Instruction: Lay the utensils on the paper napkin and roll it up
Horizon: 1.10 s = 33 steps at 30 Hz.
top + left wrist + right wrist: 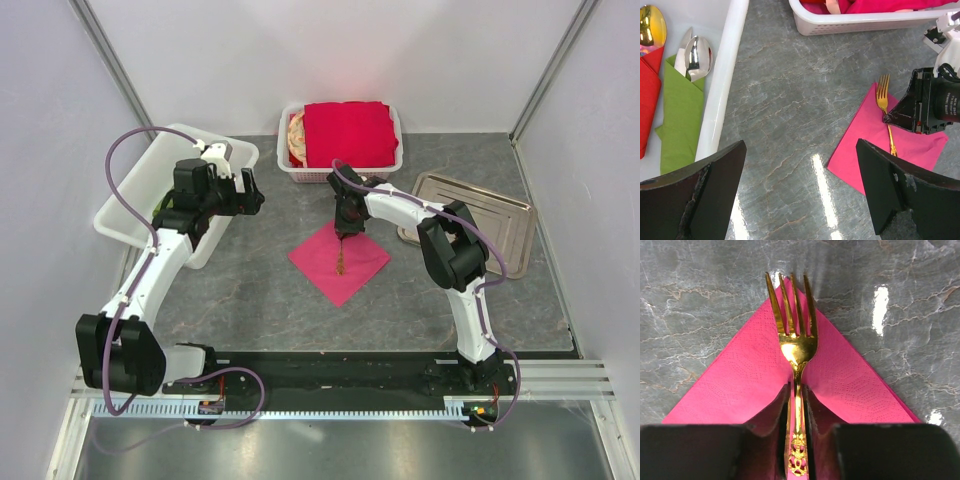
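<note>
left fingers (715, 190): standing wide apart, holding nothing, hovering over the worktop (790, 100); a white bin (732, 75) with a green bundle (682, 115) is lying to their left.
napkin (740, 385): lying flat as a diamond beneath and ahead of the right fingers (771, 415), one corner pointing away from them.
fork (797, 347): resting along the napkin's middle, tines reaching just past that far corner, handle running back between the right fingers.
right fingers: sitting narrow, close on either side of the handle; I cannot tell whether they are pinching it.
step in hand: probably setting the fork down.
doing it well: parting only a little, then lifting straight up, so nothing is dragging the handle or shifting the thin paper.
</note>
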Each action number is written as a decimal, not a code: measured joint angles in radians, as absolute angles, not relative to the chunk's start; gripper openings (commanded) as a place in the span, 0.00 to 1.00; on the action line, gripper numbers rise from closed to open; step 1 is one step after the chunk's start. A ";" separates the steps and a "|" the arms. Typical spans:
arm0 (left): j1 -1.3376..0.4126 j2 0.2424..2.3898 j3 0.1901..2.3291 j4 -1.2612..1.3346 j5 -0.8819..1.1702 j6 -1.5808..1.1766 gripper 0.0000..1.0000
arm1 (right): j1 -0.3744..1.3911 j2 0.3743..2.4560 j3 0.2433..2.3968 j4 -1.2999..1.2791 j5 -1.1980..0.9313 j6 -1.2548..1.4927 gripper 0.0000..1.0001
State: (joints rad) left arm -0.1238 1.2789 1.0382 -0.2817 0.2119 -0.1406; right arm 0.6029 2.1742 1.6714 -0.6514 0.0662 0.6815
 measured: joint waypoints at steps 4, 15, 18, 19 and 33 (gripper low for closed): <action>-0.124 1.284 1.038 -0.282 0.212 -0.141 1.00 | 0.603 2.174 1.671 -0.651 0.058 0.686 0.36; -0.124 1.284 1.038 -0.282 0.222 -0.141 1.00 | 0.598 2.175 1.732 -0.659 0.018 0.625 0.46; -0.124 1.284 1.038 -0.282 0.229 -0.141 1.00 | 0.591 2.174 1.761 -0.656 -0.029 0.567 0.54; -0.124 1.284 1.038 -0.282 0.233 -0.142 1.00 | 0.590 2.174 1.768 -0.655 -0.048 0.544 0.55; -0.124 1.234 1.023 -0.279 0.342 -0.137 1.00 | 0.319 1.893 1.635 -0.683 -0.264 0.220 0.57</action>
